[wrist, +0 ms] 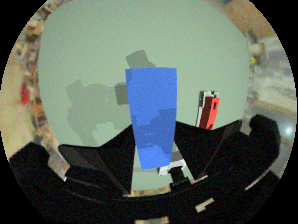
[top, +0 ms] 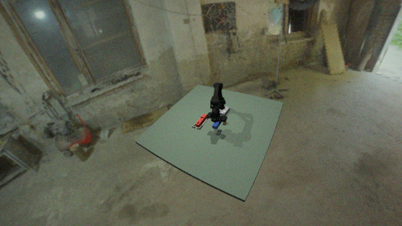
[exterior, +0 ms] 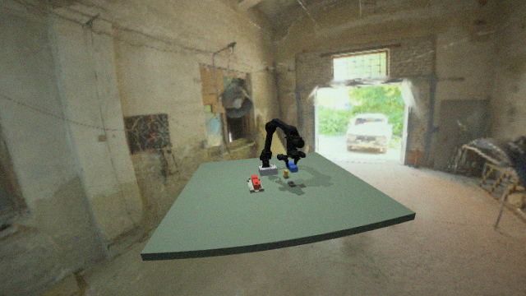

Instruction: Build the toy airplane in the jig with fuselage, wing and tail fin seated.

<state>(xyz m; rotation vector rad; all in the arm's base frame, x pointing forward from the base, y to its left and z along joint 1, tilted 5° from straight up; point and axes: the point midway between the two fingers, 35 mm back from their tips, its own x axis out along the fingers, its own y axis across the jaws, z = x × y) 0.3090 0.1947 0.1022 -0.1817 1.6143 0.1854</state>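
The blue wing [top: 216, 125] [exterior: 292, 167] [wrist: 152, 100] is held in the gripper [top: 217, 122] [exterior: 293, 162] [wrist: 156, 125], which is shut on it. Its shadow falls apart from it, so it hangs above the table. The red fuselage [top: 201, 120] [exterior: 256, 182] [wrist: 210, 112] lies lengthwise in the white cradle [top: 195, 127] [exterior: 250, 186] [wrist: 201, 101] and looks flat; its dark socket openings show on top. The small orange-yellow tail fin [top: 224, 123] [exterior: 286, 173] stands on the table beside the gripper. The wing's tab is hidden.
The green table [top: 188, 157] [exterior: 230, 222] [wrist: 95, 45] carries everything. The arm's pale base [top: 225, 110] [exterior: 268, 170] [wrist: 171, 167] stands behind the tail fin. The cradle lies to one side of the held wing, towards the right in the wrist view.
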